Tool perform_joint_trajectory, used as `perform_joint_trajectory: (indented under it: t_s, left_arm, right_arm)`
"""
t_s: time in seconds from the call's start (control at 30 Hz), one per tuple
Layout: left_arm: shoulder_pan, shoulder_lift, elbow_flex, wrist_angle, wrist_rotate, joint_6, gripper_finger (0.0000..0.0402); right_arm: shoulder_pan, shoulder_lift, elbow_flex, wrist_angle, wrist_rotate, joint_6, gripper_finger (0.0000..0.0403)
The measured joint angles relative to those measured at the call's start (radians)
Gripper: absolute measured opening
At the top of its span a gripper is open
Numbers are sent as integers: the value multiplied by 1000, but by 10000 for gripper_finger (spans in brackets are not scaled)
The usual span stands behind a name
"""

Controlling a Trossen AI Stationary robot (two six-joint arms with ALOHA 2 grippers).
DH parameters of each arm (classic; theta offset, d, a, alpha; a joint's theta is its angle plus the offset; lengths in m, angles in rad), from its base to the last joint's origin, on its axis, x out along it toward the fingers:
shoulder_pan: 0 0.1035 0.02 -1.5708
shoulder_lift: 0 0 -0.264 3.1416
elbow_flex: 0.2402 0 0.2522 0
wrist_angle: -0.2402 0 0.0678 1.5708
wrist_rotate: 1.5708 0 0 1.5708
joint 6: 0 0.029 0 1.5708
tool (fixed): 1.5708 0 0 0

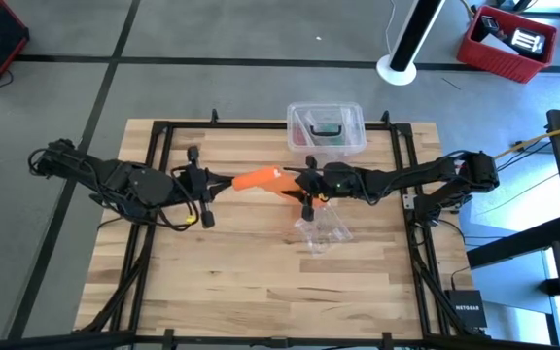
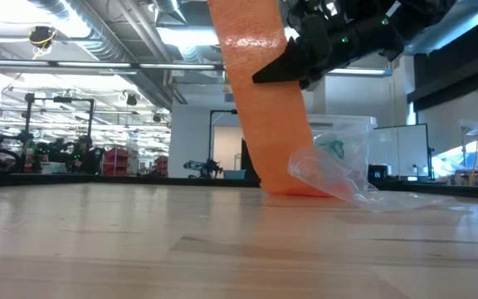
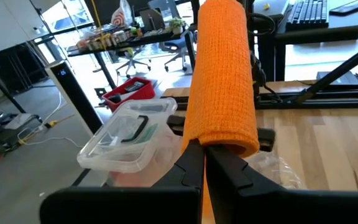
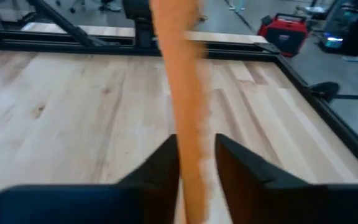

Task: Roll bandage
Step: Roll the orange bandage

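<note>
The bandage (image 1: 259, 179) is a long orange band stretched between my two grippers above the table's middle. My left gripper (image 1: 224, 182) is shut on its upper end (image 3: 219, 74). My right gripper (image 1: 297, 185) comes in from the right and is closing on the band (image 4: 188, 93) partway along. In the low view the band (image 2: 264, 108) slopes down from the top of the picture. Its lower end (image 2: 293, 187) rests on the table, against a crumpled clear wrapper (image 2: 334, 166). My left gripper pinches the bandage's upper end (image 3: 225, 140) between its two shut fingers, coming nearly level from the table's left. The fabric bulges wide over the fingertips (image 3: 191, 163); how many layers lie between them I cannot tell. My right gripper has the band's middle stretch (image 4: 191, 146) between its two fingers, one on each flat face. The fingers (image 2: 274, 71) come nearly level from the table's right and lie across the band. Below them the band hangs down, its lower end on the table.
A clear plastic box (image 1: 326, 128) with a lid stands at the table's far edge, behind the grippers. The clear wrapper (image 1: 321, 230) lies on the wood just near of the right gripper. A black frame (image 1: 163, 126) runs around the tabletop.
</note>
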Motion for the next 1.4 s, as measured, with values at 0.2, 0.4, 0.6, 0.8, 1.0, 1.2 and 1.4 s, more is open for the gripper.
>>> perform_joint_trajectory:
  t_s: [0.2,0.4,0.6,0.8,1.0,1.2,1.4]
  left_arm:
    - [48,-30,0,13,0,35,0]
    - [70,-40,0,50,3,79,0]
    - [116,-40,0,91,15,130,0]
    - [165,-40,0,82,50,135,0]
    - [190,-40,-5,29,49,86,0]
    - [200,-40,-36,57,48,76,0]
    - [195,-39,-120,51,20,13,0]
  right_arm:
    - [0,-31,15,-11,-27,-55,16]
    - [0,-42,111,-165,-35,-87,6]
    - [0,-42,217,-368,-94,-98,4]
    - [63,-42,294,-410,-246,-31,3]
    - [144,-43,343,-533,-190,-59,2]
    - [196,-43,343,-530,-127,-80,2]
    - [217,-43,343,-527,-96,-79,1]
